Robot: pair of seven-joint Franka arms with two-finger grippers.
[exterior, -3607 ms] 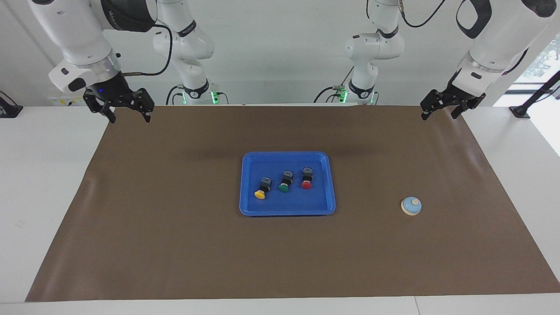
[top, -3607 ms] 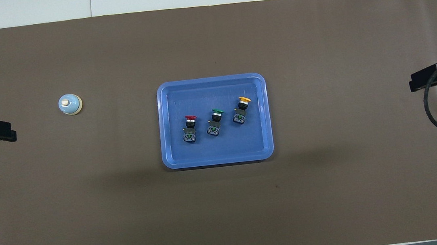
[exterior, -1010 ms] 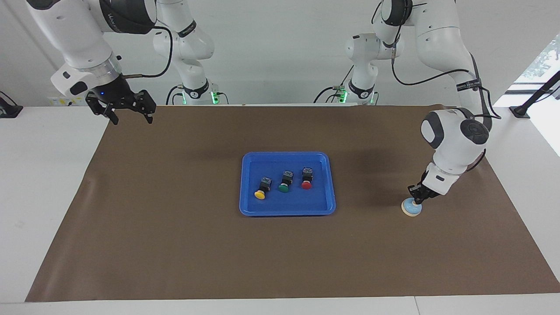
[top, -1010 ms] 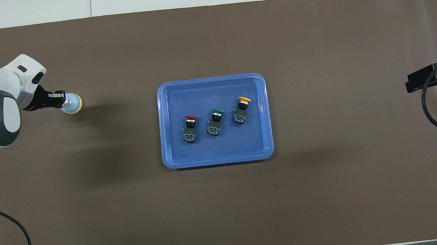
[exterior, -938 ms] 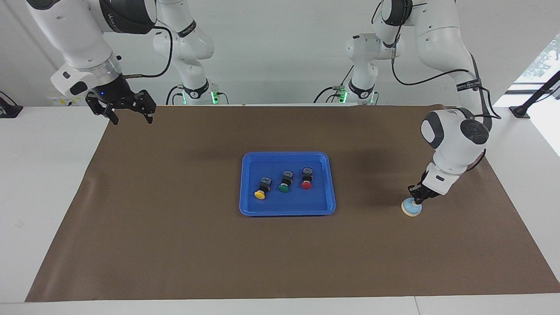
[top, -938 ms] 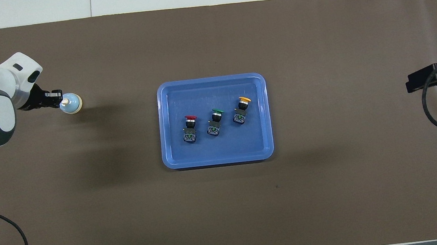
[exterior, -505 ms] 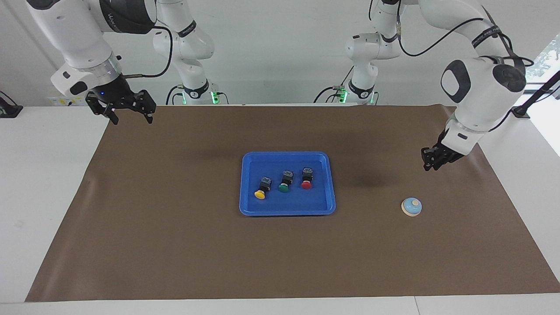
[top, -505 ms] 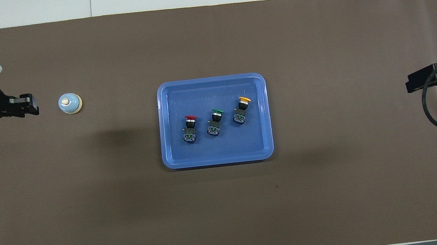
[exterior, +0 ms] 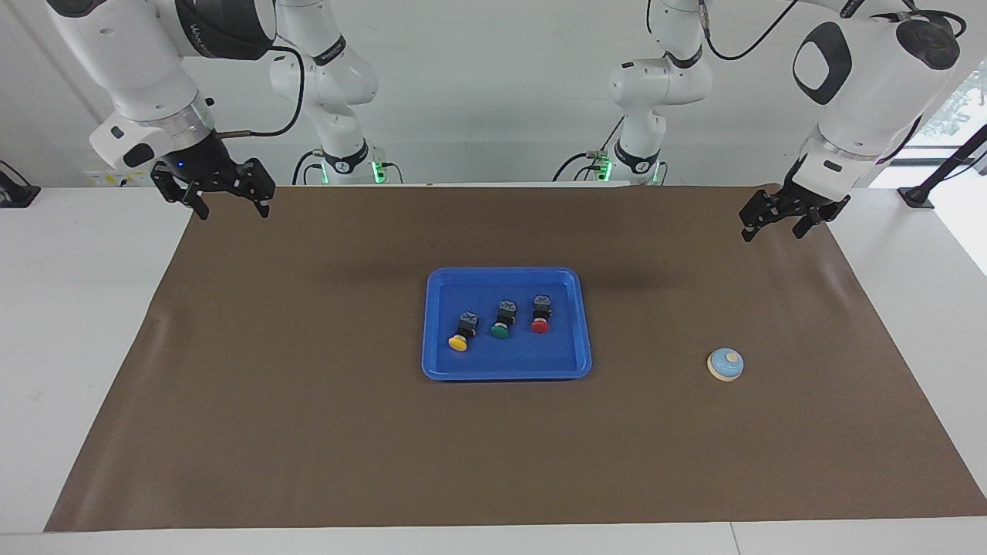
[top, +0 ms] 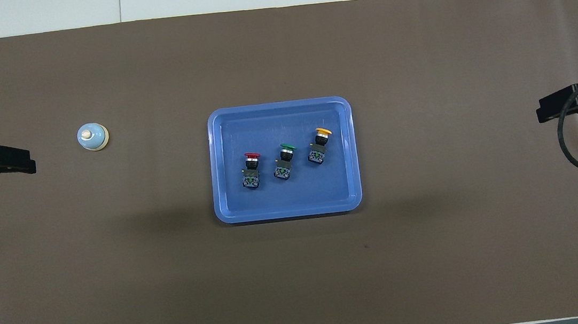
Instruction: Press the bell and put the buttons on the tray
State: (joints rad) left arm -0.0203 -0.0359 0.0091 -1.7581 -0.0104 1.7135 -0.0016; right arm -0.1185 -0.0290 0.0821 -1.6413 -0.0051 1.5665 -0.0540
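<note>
Both arms are glossy white with dark grey joint caps and black cables looping alongside. Each ends in a black pincer; green lights glow at the bases.

You are getting bright, even light from above; soft, blurred shadows are lying on the brown mat (exterior: pixel 308 385) beside the tray (exterior: pixel 506 373). Daylight is glaring through the window at the left arm's end.

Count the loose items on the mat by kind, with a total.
Buttons: 3, red, green, yellow, all in the tray
Tray: 1
Bell: 1, beside the tray toward the left arm's end
Total: 5
</note>
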